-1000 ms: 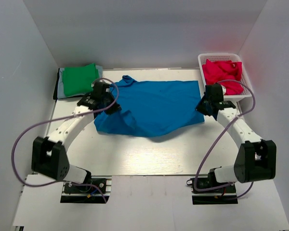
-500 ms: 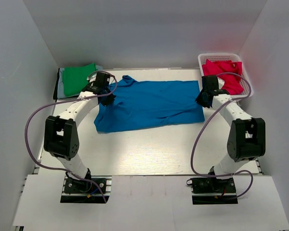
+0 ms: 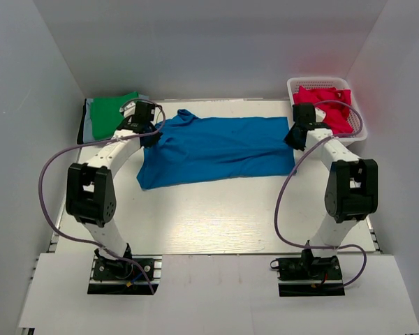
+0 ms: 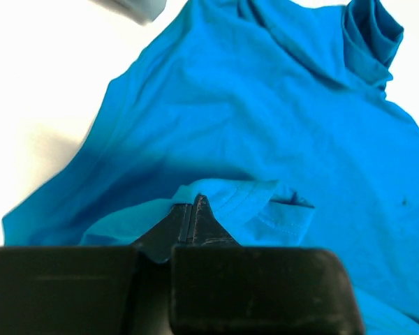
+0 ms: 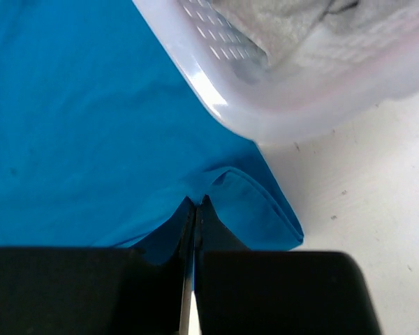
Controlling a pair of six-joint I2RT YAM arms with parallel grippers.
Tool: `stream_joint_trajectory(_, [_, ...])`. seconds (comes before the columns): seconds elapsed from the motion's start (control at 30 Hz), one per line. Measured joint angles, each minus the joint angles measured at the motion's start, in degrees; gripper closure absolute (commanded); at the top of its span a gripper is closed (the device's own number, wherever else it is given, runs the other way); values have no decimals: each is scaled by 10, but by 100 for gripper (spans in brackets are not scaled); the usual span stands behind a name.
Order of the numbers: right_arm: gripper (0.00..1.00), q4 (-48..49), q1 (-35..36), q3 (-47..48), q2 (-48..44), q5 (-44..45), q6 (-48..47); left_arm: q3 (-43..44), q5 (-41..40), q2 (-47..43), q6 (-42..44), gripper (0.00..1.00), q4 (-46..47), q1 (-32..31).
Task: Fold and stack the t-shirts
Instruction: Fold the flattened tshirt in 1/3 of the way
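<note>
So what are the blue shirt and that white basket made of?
The blue shirt: soft matte knit cloth, probably cotton; it creases and has stitched hems. The basket: white glossy plastic, likely; mesh holes and a shiny rim.

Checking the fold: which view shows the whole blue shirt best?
Top external: the blue t-shirt shows edge to edge. Left wrist shows only its collar end, right wrist only a pinched corner beside the basket.
</note>
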Motion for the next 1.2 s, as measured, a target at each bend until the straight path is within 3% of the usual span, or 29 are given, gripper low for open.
stream_joint_trajectory(0.07, [95,-1,0,12,13,0,0,8,0,18,6,94,12,0])
stream_joint_trajectory(0.13, [72,-3,-1,30,31,0,2,26,-2,44,15,48,16,0])
stream_joint_trajectory(0.17, [58,-6,-1,41,42,1,1,40,-5,61,18,20,17,0])
stream_joint_trajectory(0.2, [56,-9,-1,52,51,0,1,56,-11,76,23,3,18,0])
stream_joint_trajectory(0.33, [44,-25,-2,87,71,-5,-12,188,-35,162,39,0,-22,4])
stream_joint_trajectory(0.47, [21,-12,0,69,35,-26,-27,260,-44,180,52,0,-49,9])
stream_joint_trajectory(0.57, [10,16,6,4,-32,-59,-38,188,-33,124,57,0,-36,11])
stream_joint_trajectory(0.7, [10,44,16,-63,-91,-98,-47,19,8,19,59,0,-6,5])
stream_joint_trajectory(0.83, [10,73,27,-96,-78,-125,-49,-114,54,-36,57,0,45,-1])
stream_joint_trajectory(1.2, [10,128,26,-129,19,-160,-32,-210,100,-19,47,0,114,2])
